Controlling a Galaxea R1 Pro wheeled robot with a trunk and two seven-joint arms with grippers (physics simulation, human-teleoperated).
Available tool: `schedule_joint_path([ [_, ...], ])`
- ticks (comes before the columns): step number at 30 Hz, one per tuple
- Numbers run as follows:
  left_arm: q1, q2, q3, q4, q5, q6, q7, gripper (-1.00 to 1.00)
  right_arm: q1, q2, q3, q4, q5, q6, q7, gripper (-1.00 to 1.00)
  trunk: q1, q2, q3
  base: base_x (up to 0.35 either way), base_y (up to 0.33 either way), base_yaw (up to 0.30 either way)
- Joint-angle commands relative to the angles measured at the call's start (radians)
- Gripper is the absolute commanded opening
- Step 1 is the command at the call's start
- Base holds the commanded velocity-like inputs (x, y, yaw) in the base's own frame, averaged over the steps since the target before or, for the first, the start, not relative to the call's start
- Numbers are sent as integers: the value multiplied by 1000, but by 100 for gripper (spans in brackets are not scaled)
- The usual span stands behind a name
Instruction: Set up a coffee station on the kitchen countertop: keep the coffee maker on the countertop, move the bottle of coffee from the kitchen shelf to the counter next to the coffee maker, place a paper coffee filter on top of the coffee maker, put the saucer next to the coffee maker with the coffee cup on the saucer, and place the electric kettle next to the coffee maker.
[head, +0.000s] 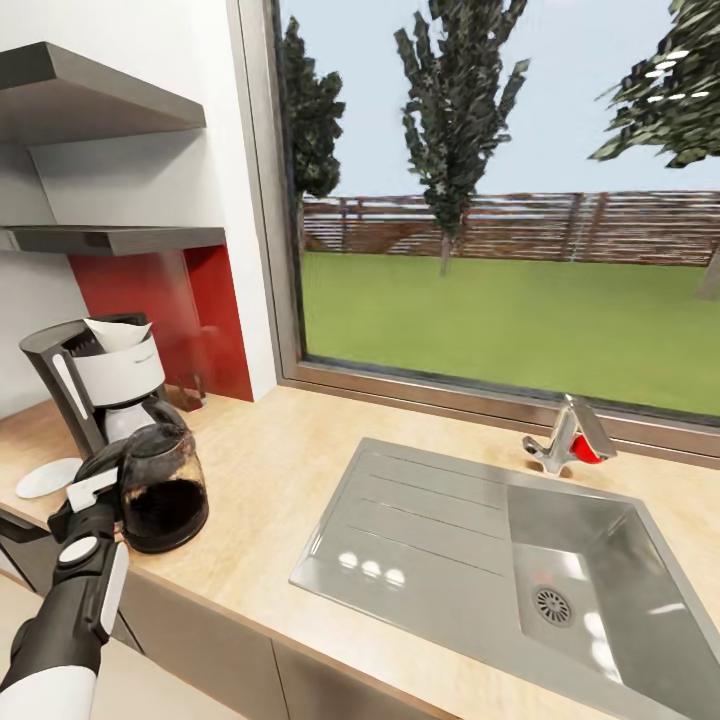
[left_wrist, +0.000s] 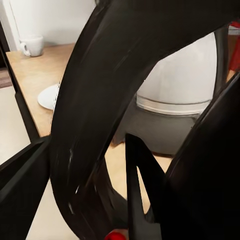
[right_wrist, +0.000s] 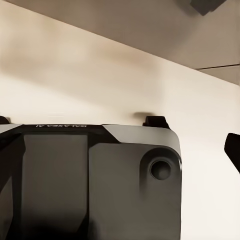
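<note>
One arm, the left, reaches to the counter (head: 300, 470) edge, and its gripper (head: 100, 480) is at the handle of the kettle (head: 160, 490), a dark glass pot standing on the counter just in front of the coffee maker (head: 100, 385). In the left wrist view the curved black handle (left_wrist: 95, 115) runs between the fingers (left_wrist: 140, 190), so the gripper is pinching the handle. A paper filter (head: 118, 332) sits on top of the coffee maker. A white saucer (head: 45, 478) lies flat on the counter just beside the coffee maker, on the side away from the window (head: 500, 200). In the left wrist view the saucer (left_wrist: 50, 96) is bare, and a white cup (left_wrist: 32, 45) stands apart from it, farther along the counter near the wall.

Two grey shelves (head: 100, 100) are mounted above the coffee maker, with a red panel (head: 190, 320) behind it. A steel sink (head: 520, 560) with a tap (head: 570, 435) is set into the counter below the window, well apart from the kettle.

Right wrist view: a grey robot body part (right_wrist: 95, 180) against pale surfaces; the state of the right gripper cannot be told.
</note>
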Motion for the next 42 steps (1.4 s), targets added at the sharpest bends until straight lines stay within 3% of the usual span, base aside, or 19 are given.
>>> schedule_joint_path([
  [1, -1, 0, 0, -4, -7, 7, -5, -100, -1, 0, 9, -1, -10, 2, -4, 100, 0, -2, -2, 0, 0, 0],
  [2, 0, 0, -1, -8, -6, 8, -9, -100, -1, 0, 9, -1, -10, 2, -4, 100, 0, -2, -2, 0, 0, 0],
  [3, 0, 1, -1, -9, -6, 8, -11, 100, -1, 0, 9, -1, -10, 2, -4, 100, 0, -2, -2, 0, 0, 0],
  [42, 0, 0, -1, -2, -7, 7, -10, 100, -1, -4, 9, -1, -10, 2, -4, 100, 0, -2, -2, -14, -2, 0],
])
